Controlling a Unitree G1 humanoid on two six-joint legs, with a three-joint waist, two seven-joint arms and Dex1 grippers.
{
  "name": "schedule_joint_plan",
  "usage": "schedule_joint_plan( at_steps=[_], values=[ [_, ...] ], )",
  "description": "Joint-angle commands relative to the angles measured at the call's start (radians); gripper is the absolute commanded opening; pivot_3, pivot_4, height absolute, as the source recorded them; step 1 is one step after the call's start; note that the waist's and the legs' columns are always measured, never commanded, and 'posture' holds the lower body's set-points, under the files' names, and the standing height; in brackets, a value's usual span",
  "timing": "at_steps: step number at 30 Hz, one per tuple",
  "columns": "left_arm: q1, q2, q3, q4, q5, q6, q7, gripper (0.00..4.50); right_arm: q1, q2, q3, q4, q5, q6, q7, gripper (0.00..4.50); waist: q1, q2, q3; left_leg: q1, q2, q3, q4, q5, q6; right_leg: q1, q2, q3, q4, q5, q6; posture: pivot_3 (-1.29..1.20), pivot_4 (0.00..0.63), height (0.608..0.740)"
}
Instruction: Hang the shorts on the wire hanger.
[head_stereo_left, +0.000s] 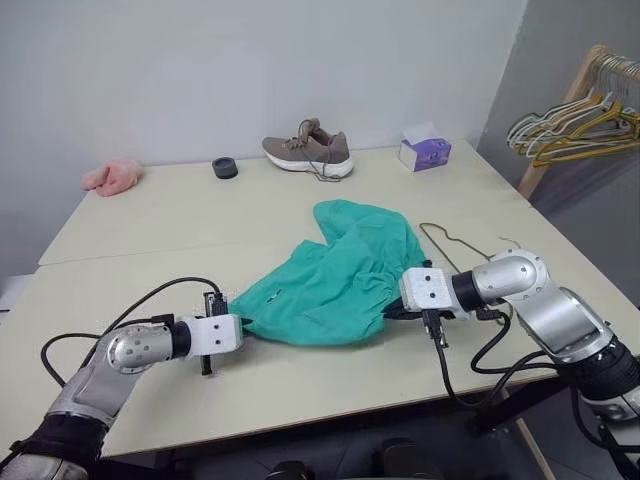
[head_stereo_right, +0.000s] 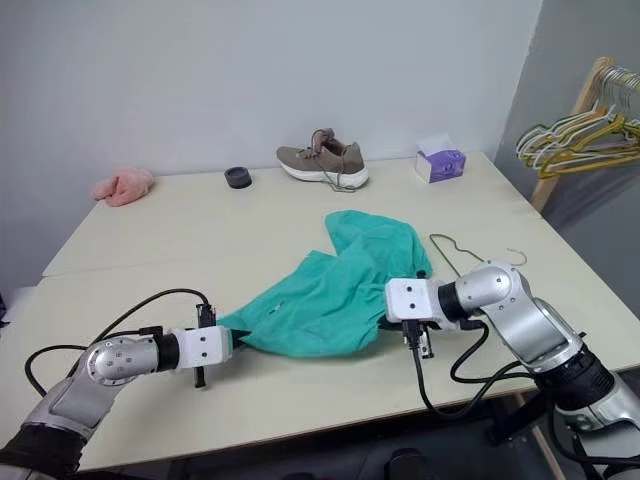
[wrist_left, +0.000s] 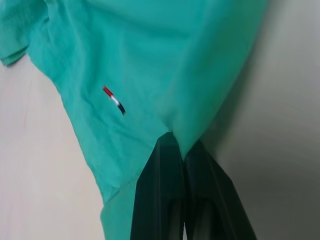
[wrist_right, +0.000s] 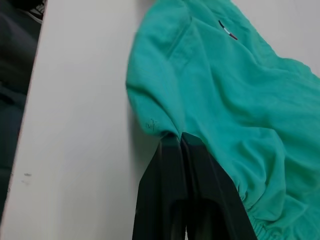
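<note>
Teal shorts (head_stereo_left: 335, 280) lie crumpled at the middle of the bench (head_stereo_left: 150, 215), pinched at both ends.

The left hand (wrist_left: 184, 152), lower left, has its fingers pressed together on a cloth fold; the right hand (wrist_right: 179, 137), right of centre, nips the other edge the same way. The wire hanger (head_stereo_left: 450, 243) lies partly hidden behind the shorts and right arm. Along the bench's far edge: pink fluffy cloth (head_stereo_left: 112, 177), dark tape roll (head_stereo_left: 225, 167), sneaker (head_stereo_left: 310, 150), tissue box (head_stereo_left: 424, 150). Hangers (head_stereo_left: 580, 120) at upper right are cut off by the frame.

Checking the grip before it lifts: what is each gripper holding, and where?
Both pinch the shorts: left gripper on a corner edge, right gripper on the opposite edge.
</note>
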Motion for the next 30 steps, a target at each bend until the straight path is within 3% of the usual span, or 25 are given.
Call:
schedule_joint_plan(
  at_steps=[1, 6, 11, 19, 26, 30],
  values=[
    [0.020, 0.027, 0.076, -0.175, -0.153, 0.177, -0.060, 0.00, -0.007, -0.025, -0.009, 0.036, -0.058, -0.130, -0.006, 1.01, 0.000, 0.000, 0.000, 0.000, 0.000, 0.000, 0.000, 0.000, 0.000, 0.000, 0.000, 0.000, 0.000, 0.000, 0.000, -0.20, 0.000, 0.740],
    [0.051, 0.055, 0.118, -0.343, -0.274, 0.396, -0.115, 0.00, 0.043, -0.119, -0.029, 0.055, -0.068, -0.244, 0.062, 2.82, 0.003, 0.000, 0.000, 0.000, 0.001, 0.000, 0.000, 0.000, 0.000, 0.000, 0.001, 0.000, 0.000, 0.000, 0.000, -0.19, 0.000, 0.740],
    [0.051, 0.051, 0.138, -0.370, -0.305, 0.460, -0.129, 0.00, 0.142, -0.156, -0.051, -0.010, -0.026, -0.257, 0.073, 4.46, 0.006, 0.000, 0.000, 0.001, 0.002, 0.001, 0.000, 0.000, 0.000, 0.001, 0.002, 0.000, 0.000, 0.000, 0.000, -0.19, 0.000, 0.740],
    [0.044, 0.045, 0.134, -0.304, -0.282, 0.409, -0.155, 0.00, 0.183, -0.014, 0.029, 0.051, -0.190, -0.252, -0.080, 4.46, 0.005, 0.000, 0.000, 0.007, 0.004, 0.003, 0.001, 0.000, 0.000, 0.005, 0.004, 0.001, 0.002, 0.001, -0.002, -0.20, 0.000, 0.740],
    [0.046, 0.036, 0.140, -0.273, -0.280, 0.380, -0.151, 0.00, 0.167, 0.073, 0.073, 0.172, -0.269, -0.207, -0.125, 4.46, 0.005, -0.004, -0.002, 0.009, 0.004, 0.003, 0.001, 0.000, -0.001, 0.007, 0.004, 0.001, 0.002, 0.001, -0.002, -0.18, 0.000, 0.740],
    [0.067, 0.034, 0.152, -0.271, -0.282, 0.370, -0.146, 0.00, 0.151, 0.100, 0.052, 0.201, -0.251, -0.157, -0.129, 3.55, 0.006, -0.004, -0.003, 0.016, 0.004, 0.003, 0.000, 0.000, -0.001, 0.012, 0.004, 0.001, 0.002, 0.000, -0.002, -0.17, 0.000, 0.740]
  ],
)
